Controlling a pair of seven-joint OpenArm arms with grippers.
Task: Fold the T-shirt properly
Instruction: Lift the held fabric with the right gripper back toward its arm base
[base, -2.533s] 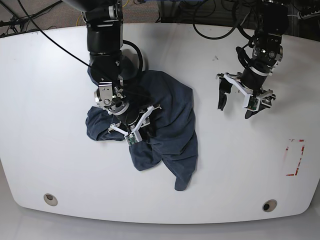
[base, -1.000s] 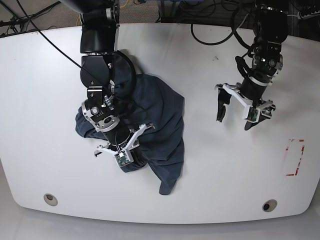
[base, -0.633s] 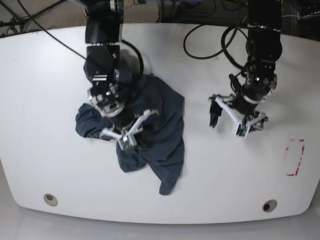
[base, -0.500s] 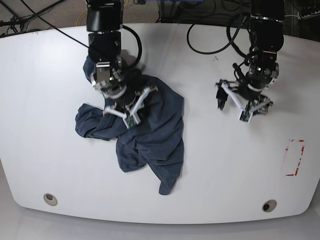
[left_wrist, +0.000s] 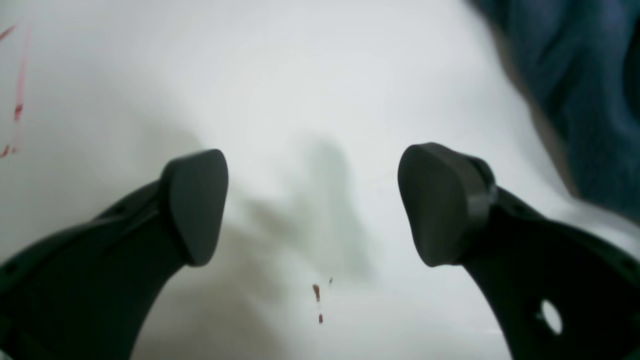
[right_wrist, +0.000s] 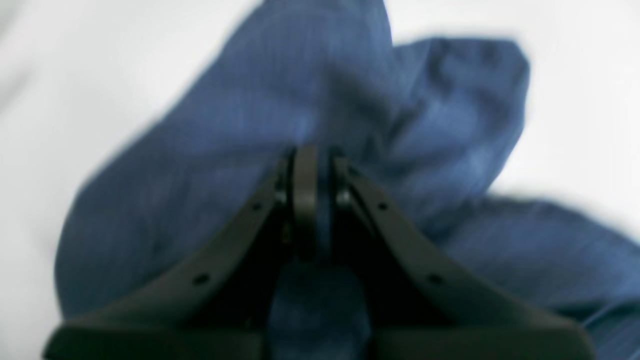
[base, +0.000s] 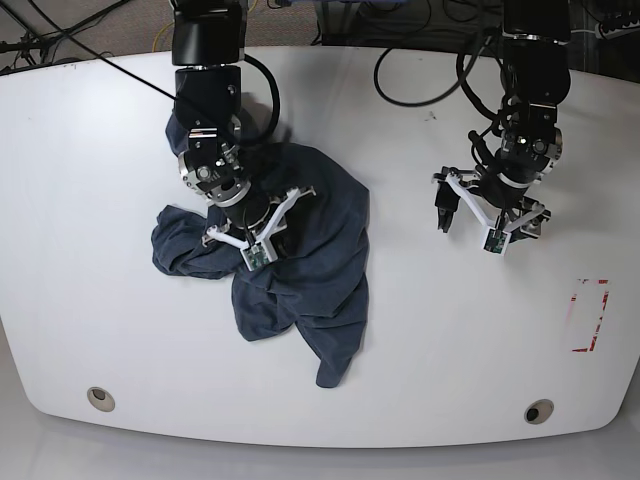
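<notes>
Two arms in base view: T-shirt (base: 320, 260) crumpled left of bench (base: 450, 350) centre, long axis running diagonally toward near edge. Right wrist: right end effector (right_wrist: 312, 200) clamped on blue fabric. Left wrist: left end effector (left_wrist: 312, 210) spread wide over bare bench, red marks (left_wrist: 17, 107) at the frame's left edge.

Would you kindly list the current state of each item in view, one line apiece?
T-shirt: crumpled in a heap on the table, unfolded, pinched by one gripper.
Right gripper: shut on a fold of the T-shirt.
Left gripper: open, empty, over bare table beside the T-shirt.
Table: white, with a red outline marked near one edge.
</notes>
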